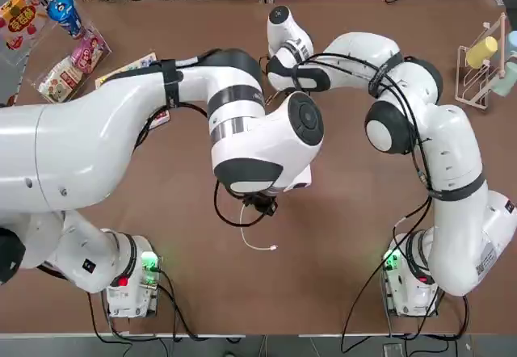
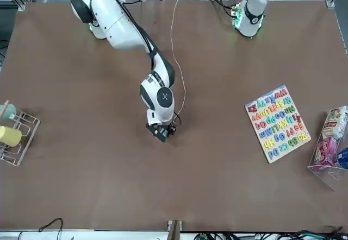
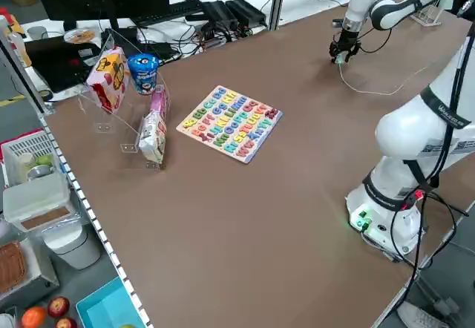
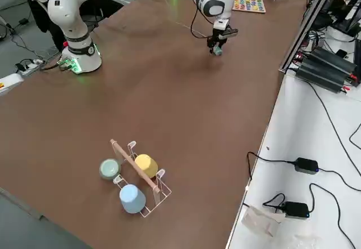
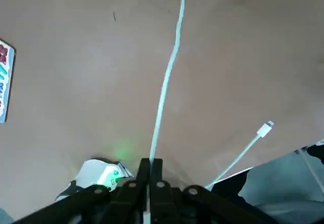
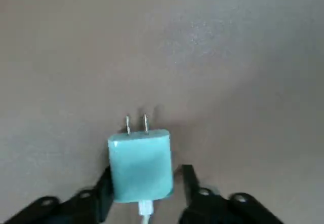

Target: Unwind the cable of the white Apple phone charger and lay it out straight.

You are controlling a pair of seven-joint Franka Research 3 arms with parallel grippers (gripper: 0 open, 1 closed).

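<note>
Right hand grasping charger far mid-counter; left hand clenched on cable. Risk: pulling too hard yanks charger loose, kinks cord.

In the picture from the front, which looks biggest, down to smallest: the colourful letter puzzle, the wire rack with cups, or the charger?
1. Letter puzzle, clearly largest.
2. Wire rack, cut off by the picture's edge, so partly unsure.
3. Charger, smallest: hidden at the right gripper; only its thin cable shows.
</note>
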